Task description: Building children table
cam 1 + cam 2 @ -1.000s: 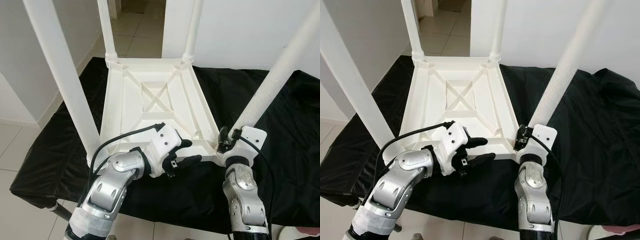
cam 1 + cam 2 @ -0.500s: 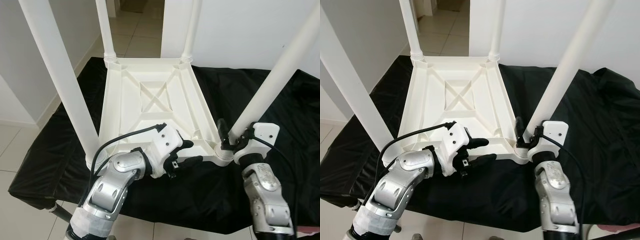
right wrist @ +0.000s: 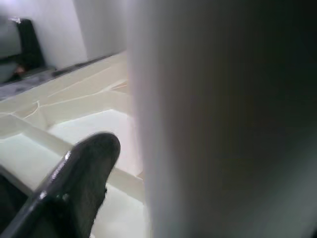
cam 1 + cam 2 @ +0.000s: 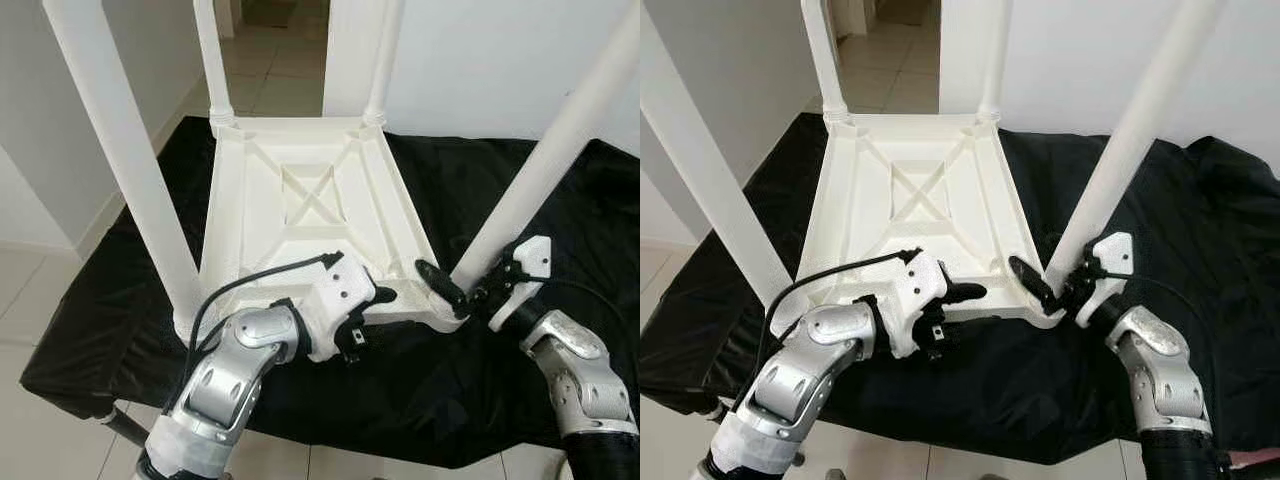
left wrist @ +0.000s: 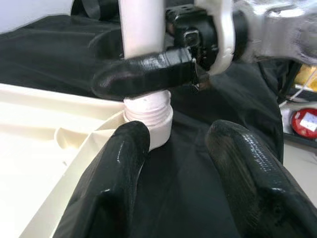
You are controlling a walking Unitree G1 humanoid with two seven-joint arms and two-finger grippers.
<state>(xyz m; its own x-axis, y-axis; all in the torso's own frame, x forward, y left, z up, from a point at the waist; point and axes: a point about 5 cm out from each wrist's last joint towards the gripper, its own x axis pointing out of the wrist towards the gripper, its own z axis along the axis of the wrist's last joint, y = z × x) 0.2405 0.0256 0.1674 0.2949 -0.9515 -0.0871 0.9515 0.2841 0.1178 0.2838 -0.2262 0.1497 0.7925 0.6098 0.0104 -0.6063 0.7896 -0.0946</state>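
A white plastic children's table (image 4: pixel 300 200) lies upside down on a black cloth, its legs pointing up. My right gripper (image 4: pixel 462 288) is open around the near-right leg (image 4: pixel 540 180) just above its threaded base (image 5: pixel 148 111). One of its fingers (image 5: pixel 143 74) lies across the front of the leg, and the other is hidden behind it. My left gripper (image 4: pixel 372 315) is open at the table's front edge, close to that corner. One of its fingers (image 5: pixel 119 173) rests against the rim, with bare cloth between the two.
The near-left leg (image 4: pixel 130 170) rises beside my left arm, and two far legs (image 4: pixel 212 60) stand at the back corners. The black cloth (image 4: pixel 480 380) hangs over the surface's front edge above a tiled floor (image 4: pixel 30 290). A white wall stands behind.
My right forearm has swung out to the right and the wrist has rolled around the leg's base, so one finger now sticks out on the leg's left. The left gripper edged right.
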